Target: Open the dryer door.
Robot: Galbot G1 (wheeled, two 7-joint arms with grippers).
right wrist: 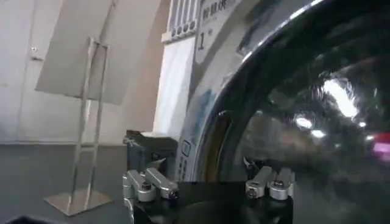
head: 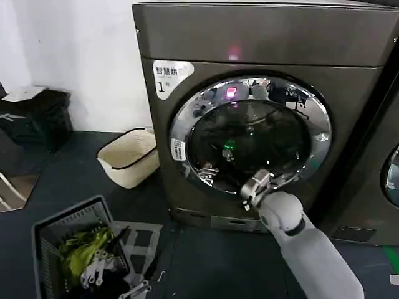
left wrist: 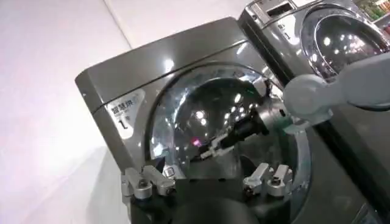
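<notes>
My right gripper [head: 254,188] sits at the dryer door [head: 249,134], at about 5 o'clock on the chrome rim, touching or just off it; from the head view I cannot tell its finger spread. In the left wrist view the right gripper [left wrist: 234,135] reaches across the glass with a dark tip against it, grip unclear. In the right wrist view two metal finger links [right wrist: 149,184] stand apart, glass close ahead, nothing between them that I can see.

My left gripper [head: 112,269] hangs low at 7 o'clock of the head view, over a grey plastic crate [head: 47,233] holding green fabric. Its fingers [left wrist: 146,181] look spread, nothing held.

The dryer [head: 187,37] is a dark grey-brown metallic box, centre to 1 o'clock in the head view. The door looks closed: round, shiny chrome ring, dark tinted glass full of reflections. White label [head: 169,76] at its 10 o'clock reads "1" under small characters I cannot read. Pink light [head: 234,52] on the top panel. Smaller white sticker [head: 178,149] on the rim at 9 o'clock, unreadable.

Cream ribbed basket [head: 128,159] on the dark floor at the dryer's 8 o'clock.
</notes>
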